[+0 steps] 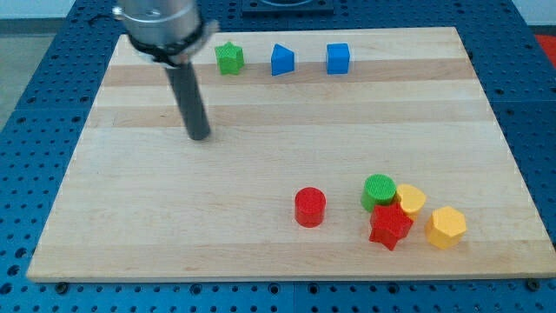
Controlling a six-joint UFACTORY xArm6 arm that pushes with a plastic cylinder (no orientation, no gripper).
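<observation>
Rod upper part cut off by the view's top; my tip touches bare desk, nearest the green star block; no hand shows.

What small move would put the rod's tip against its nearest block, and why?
Probably a short slide toward the view's top and slightly right: my tip stands on the wooden board, touching nothing, and the green star-shaped block is nearest.

The board is light wood with long stripes of grain, smooth and not shiny. The mat around it is blue and bumpy, full of little dots. The rod is dark and dull down to my tip; the part above it looks like grey metal. The red cylinder and green star look like matt plastic, maybe with fine ridges.
</observation>
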